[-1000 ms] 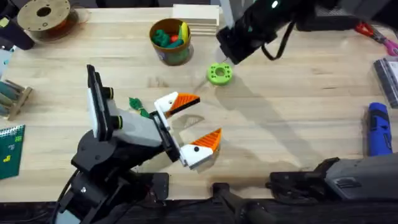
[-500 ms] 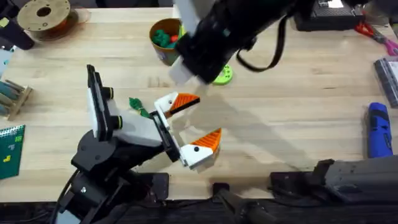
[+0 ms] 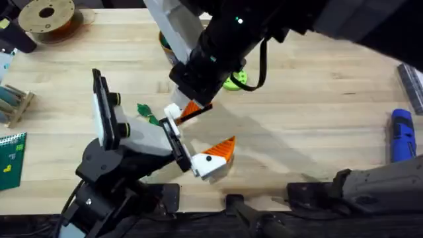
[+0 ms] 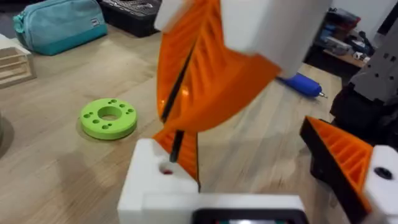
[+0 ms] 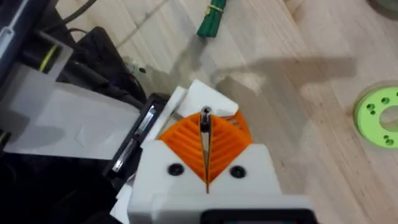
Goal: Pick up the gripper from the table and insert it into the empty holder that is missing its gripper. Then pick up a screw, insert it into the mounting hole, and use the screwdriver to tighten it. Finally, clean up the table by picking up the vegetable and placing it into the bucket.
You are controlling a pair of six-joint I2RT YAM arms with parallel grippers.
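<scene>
My left gripper [image 3: 221, 124] is held open above the table. The orange ribbed gripper finger [image 3: 196, 108] sits in the white holder [image 3: 174, 114] on its far jaw. Directly over that holder, my right gripper [image 3: 183, 98] [image 5: 205, 134] has its orange pads shut on a thin dark screw [image 5: 204, 120] [image 4: 176, 140], whose tip points at the holder's mounting hole [image 4: 166, 170]. The green vegetable [image 3: 147, 112] [image 5: 212, 20] lies just left of the holder. The blue screwdriver [image 3: 400, 135] [image 4: 301, 83] lies at the far right. My right arm hides most of the bucket [image 3: 164, 41].
A lime-green ring [image 3: 234, 80] [image 4: 109, 118] lies beyond the holder. A brown filament spool [image 3: 46, 17] stands at the back left. A small wooden rack [image 3: 13, 102] and a green board [image 3: 10, 158] sit at the left edge. Bare wood lies between the grippers and the screwdriver.
My right arm has swung from the back right, past the lime ring, forward and left to hover over the left arm's far jaw. The left arm has not moved.
</scene>
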